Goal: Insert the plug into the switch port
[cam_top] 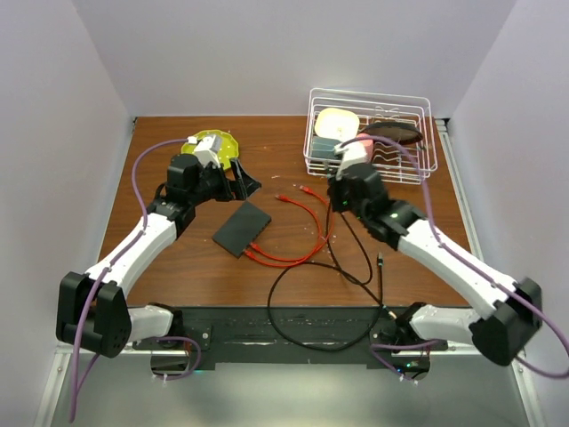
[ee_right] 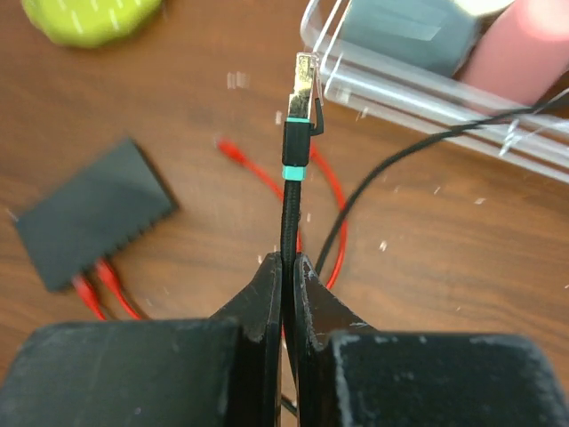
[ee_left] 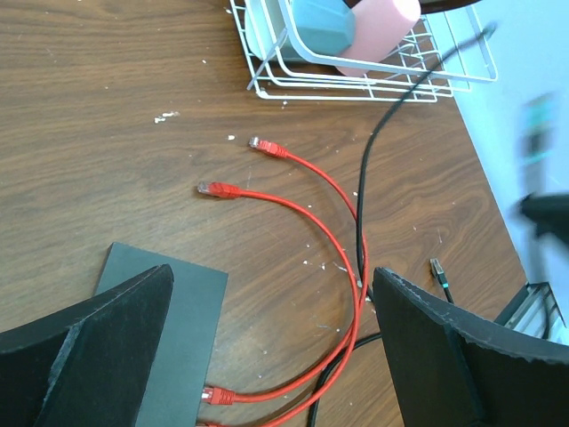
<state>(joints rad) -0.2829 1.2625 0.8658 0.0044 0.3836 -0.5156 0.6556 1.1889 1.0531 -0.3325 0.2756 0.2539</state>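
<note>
Right wrist view, right fingers (ee_right: 263, 307) clamped on black cable (ee_right: 291, 218), plug (ee_right: 305, 76) pointing straight ahead, left fingers (ee_left: 107, 342) apart.

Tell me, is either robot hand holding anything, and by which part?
The right gripper is shut on the black cable, pinching its cord a little behind the plug. The left gripper stands open, holding nothing.

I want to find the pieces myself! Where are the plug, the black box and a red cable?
plug (ee_right: 304, 78): right wrist view, on its clear tip.
black box (cam_top: 242, 228): top view, middle of its flat top.
red cable (ee_left: 219, 189): left wrist view, on one loose end.
</note>
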